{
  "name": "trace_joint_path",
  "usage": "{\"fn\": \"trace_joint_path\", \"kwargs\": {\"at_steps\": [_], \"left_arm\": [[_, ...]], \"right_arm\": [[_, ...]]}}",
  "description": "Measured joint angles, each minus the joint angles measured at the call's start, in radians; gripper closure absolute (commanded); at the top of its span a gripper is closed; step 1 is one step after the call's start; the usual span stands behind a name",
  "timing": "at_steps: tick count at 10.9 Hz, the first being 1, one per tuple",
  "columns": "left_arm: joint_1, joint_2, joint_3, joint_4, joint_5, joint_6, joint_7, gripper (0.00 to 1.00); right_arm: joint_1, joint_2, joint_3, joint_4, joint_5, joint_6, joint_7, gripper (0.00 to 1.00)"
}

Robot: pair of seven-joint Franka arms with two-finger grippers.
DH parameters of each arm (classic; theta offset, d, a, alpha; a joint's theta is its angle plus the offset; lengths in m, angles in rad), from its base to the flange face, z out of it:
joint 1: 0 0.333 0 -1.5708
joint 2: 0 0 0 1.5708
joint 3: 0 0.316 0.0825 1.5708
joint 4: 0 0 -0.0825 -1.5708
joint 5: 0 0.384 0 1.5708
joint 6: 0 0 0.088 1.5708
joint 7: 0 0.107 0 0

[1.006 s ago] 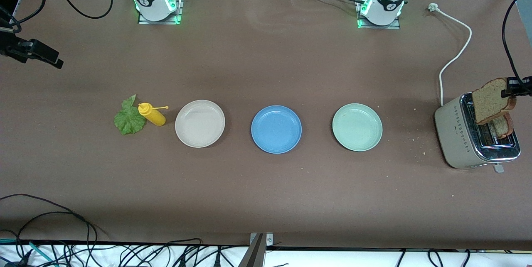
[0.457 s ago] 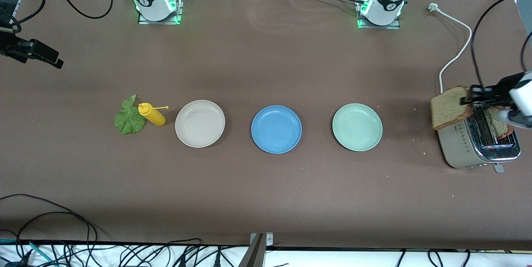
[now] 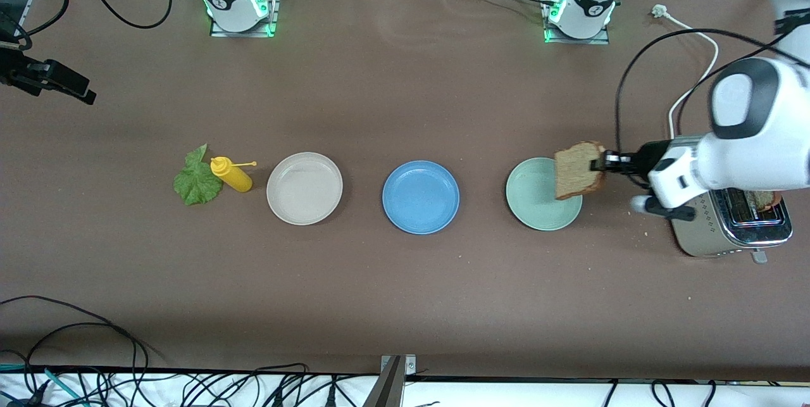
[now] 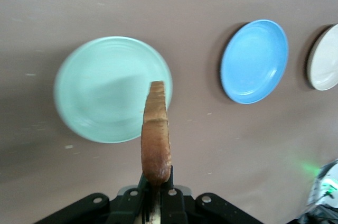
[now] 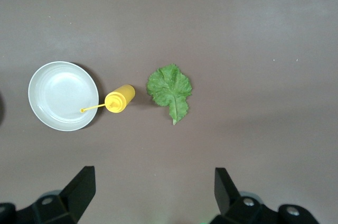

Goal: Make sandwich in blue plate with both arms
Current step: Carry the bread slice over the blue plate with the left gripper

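Your right gripper (image 5: 153, 192) waits with fingers spread wide, holding nothing, above the lettuce leaf (image 3: 196, 182) and the yellow squeeze bottle (image 3: 232, 174). Next come the beige plate (image 3: 304, 188), the blue plate (image 3: 421, 197), then the pale green plate (image 3: 538, 198). Your left gripper (image 3: 600, 162) is clamped on a bread slice (image 3: 578, 169) over that green plate's edge, beside the toaster (image 3: 728, 217).

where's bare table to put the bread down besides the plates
Bare table lies between the blue plate and the pale green plate, and all along the edge nearest the front camera. It is crowded around the toaster and where lettuce lies beside the mustard bottle.
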State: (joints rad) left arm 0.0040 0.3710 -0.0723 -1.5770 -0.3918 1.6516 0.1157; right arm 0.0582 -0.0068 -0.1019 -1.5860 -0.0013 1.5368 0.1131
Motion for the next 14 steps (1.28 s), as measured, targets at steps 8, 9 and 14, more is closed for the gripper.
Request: {"fn": "trace_joint_path", "kwargs": {"at_steps": [8,9,14], "left_arm": [[-0.277,0.192,-0.002,0.001,-0.450,0.269,-0.069,1.00],[-0.304,0.210,-0.002,0.002,-0.457,0.310,-0.069,1.00],[-0.383,0.288,-0.003,0.038,-0.474,0.431,-0.069,1.00]], "right_arm": [[0.000,0.000,0.000,0.000,0.000,0.000,0.000,0.00],[0.000,0.000,0.000,0.000,0.000,-0.001,0.000,0.00],[0.000,0.000,0.000,0.000,0.000,-0.001,0.000,0.00]]}}
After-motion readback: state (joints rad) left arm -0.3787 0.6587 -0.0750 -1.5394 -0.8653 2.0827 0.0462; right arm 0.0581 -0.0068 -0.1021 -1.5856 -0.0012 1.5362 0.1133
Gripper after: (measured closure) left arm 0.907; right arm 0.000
